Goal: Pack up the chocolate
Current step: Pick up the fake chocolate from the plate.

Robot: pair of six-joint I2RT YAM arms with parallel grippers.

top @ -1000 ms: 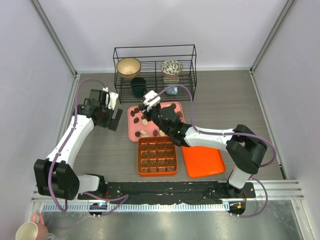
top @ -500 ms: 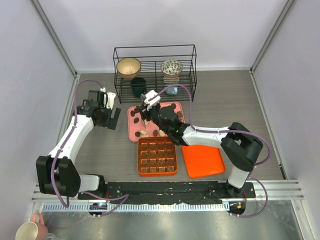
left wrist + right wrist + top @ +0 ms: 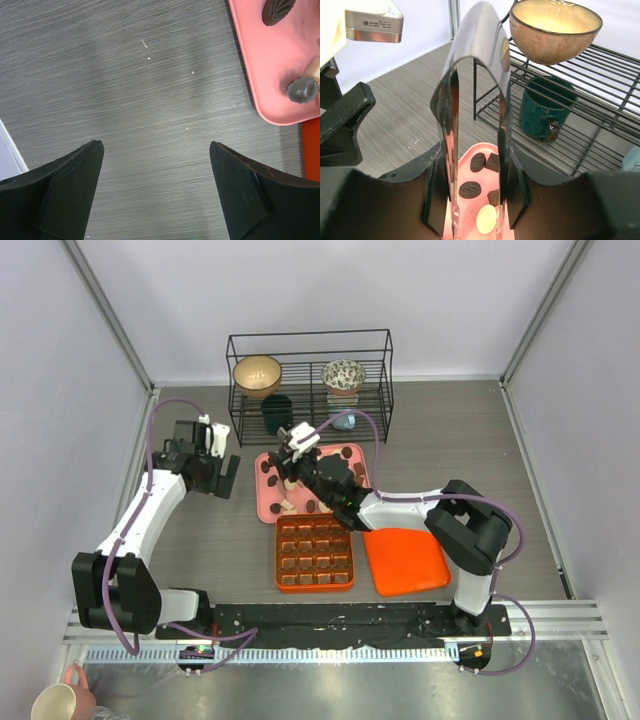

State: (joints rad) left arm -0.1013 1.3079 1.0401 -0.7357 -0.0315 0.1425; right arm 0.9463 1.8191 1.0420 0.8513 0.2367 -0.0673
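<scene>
Left jaws stand spread wide over the bare grey wood-grain table (image 3: 150,75), with open room all round and the rounded edge of the pink plastic tray (image 3: 280,75) just to their right. Right jaws pinch silver metal tongs (image 3: 470,75) above that tray, where the small dark, tan and cream chocolate pieces (image 3: 470,189) lie. An orange gridded box (image 3: 315,552) sits just beside the tray's near edge. A black wire rack (image 3: 305,390) bounds the far side.

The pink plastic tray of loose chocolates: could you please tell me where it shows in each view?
Top external: the pink plastic tray sits centre, beyond the orange gridded box.
Left wrist: top right corner, cut off by the frame.
Right wrist: bottom centre, between the blades of the metal tongs.
Shared landmark: the open left gripper, off the tray's left side.
</scene>
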